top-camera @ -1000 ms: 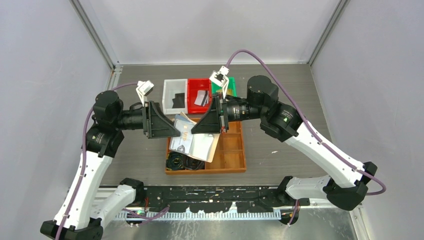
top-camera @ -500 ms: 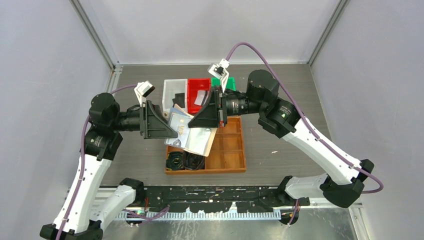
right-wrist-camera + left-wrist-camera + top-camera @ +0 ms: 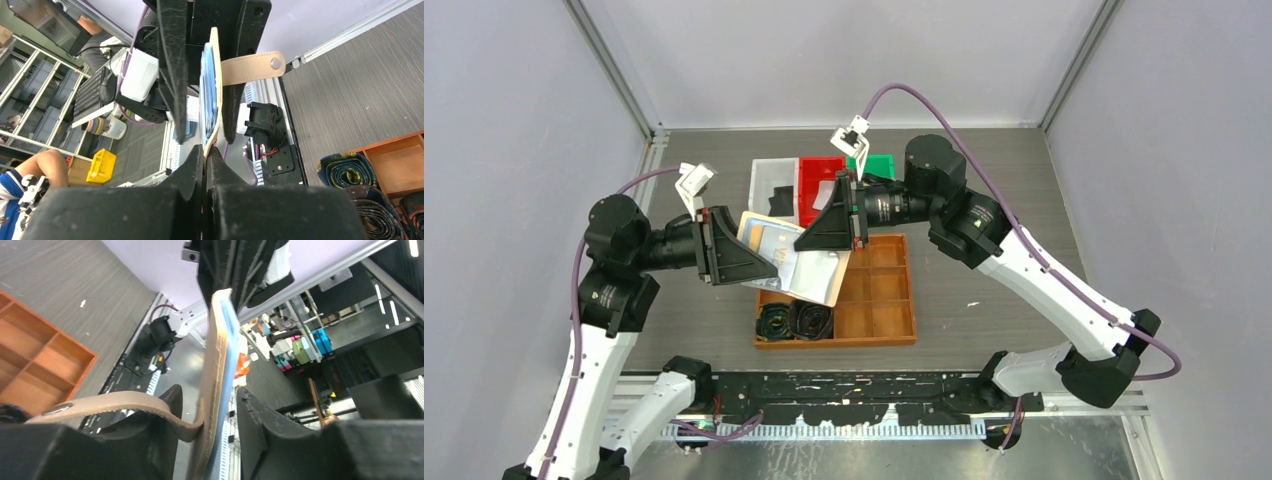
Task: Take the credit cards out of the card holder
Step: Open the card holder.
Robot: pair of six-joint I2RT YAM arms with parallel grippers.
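The tan card holder [image 3: 816, 282] hangs in the air above the wooden tray, open, with its pale blue pockets upward. My right gripper [image 3: 802, 244] is shut on its edge; in the right wrist view the pads [image 3: 195, 165] pinch the tan edge of the card holder [image 3: 215, 60], and its strap [image 3: 252, 65] sticks out to the right. My left gripper [image 3: 769, 266] straddles the opposite edge. Seen edge-on, the card holder [image 3: 216, 340] stands between the left gripper [image 3: 209, 392] fingers with a slim gap at the blue side. A black card [image 3: 779, 203] lies in the white bin and a grey card [image 3: 825, 192] in the red one.
A wooden divided tray [image 3: 886, 302] lies under the holder, with dark coiled belts [image 3: 794, 320] in its near left compartments. White [image 3: 764, 172], red [image 3: 810, 170] and green [image 3: 882, 165] bins stand behind it. Grey walls close in on both sides.
The right arm has carried the card holder a little to the left. The left gripper's fingers have drawn in around the holder's edge. The right grip is unchanged.
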